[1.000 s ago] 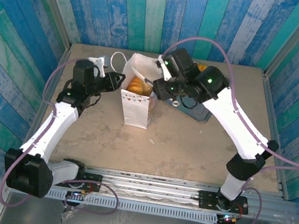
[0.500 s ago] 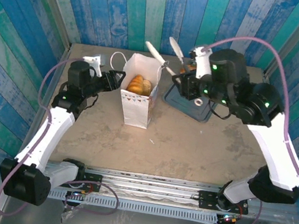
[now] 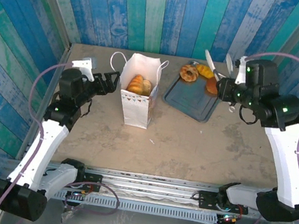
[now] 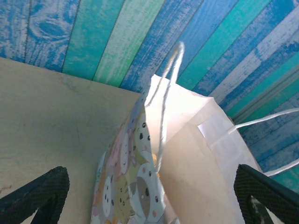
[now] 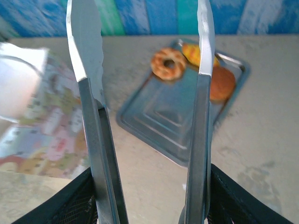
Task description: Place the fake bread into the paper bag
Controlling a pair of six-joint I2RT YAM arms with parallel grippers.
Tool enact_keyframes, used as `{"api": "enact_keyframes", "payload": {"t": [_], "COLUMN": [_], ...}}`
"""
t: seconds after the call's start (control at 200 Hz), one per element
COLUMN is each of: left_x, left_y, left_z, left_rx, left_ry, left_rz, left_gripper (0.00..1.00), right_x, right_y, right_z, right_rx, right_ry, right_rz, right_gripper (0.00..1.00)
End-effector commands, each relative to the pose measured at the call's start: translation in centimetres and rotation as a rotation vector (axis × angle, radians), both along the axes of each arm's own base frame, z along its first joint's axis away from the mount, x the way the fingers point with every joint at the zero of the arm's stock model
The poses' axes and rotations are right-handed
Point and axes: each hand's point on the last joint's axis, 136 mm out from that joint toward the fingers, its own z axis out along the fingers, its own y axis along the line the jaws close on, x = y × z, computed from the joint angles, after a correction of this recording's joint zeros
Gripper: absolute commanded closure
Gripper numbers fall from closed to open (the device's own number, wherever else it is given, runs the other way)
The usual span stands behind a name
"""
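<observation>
The white paper bag point(image 3: 138, 102) stands upright mid-table, and golden fake bread point(image 3: 137, 83) shows inside it. Three more pieces lie at the far end of the grey tray point(image 3: 188, 100): a ring point(image 3: 188, 73), a yellow croissant point(image 3: 204, 70) and a brown bun point(image 3: 212, 86). My left gripper point(image 3: 110, 82) is open just left of the bag. In the left wrist view the bag's patterned side point(image 4: 135, 186) and a cord handle point(image 4: 166, 98) sit between its spread fingers point(image 4: 37, 196). My right gripper point(image 3: 224, 88) holds metal tongs point(image 5: 91, 93). The tong arms stand apart and empty, above the tray's right end point(image 5: 173, 121).
Blue and green plank walls enclose the table on three sides. A metal rail runs along the near edge, where the arm bases are bolted. Bare tabletop lies in front of the bag and tray.
My right arm has swung back from over the bag to the right of the tray, tongs empty. My left gripper has opened and let go of the bag's edge.
</observation>
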Motion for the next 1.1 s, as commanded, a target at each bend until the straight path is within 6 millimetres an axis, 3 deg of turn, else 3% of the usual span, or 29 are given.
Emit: {"api": "enact_keyframes", "payload": {"t": [0.0, 0.27, 0.606, 0.856, 1.097], "left_x": [-0.6, -0.2, 0.1, 0.0, 0.1], "left_y": [1.2, 1.7, 1.1, 1.3, 1.2], "left_z": [-0.8, -1.5, -1.9, -2.1, -2.3], "left_rx": [0.046, 0.061, 0.045, 0.056, 0.053], "left_ry": [-0.011, -0.011, 0.006, 0.017, 0.025], "left_rz": [0.060, 0.090, 0.061, 0.066, 0.065], "left_gripper": [0.06, 0.06, 0.06, 0.06, 0.06], "right_x": [0.9, 4.4, 9.6, 12.5, 14.1], "right_y": [-1.4, -5.3, -6.6, -7.3, -7.6], "right_z": [-3.3, -10.1, -15.7, -19.0, -20.4], "right_rx": [-0.044, -0.227, -0.361, -0.357, -0.303], "right_ry": [0.082, 0.259, 0.401, 0.456, 0.473], "right_rz": [-0.018, -0.103, -0.136, -0.113, -0.086], "right_gripper": [0.43, 0.43, 0.42, 0.41, 0.40]}}
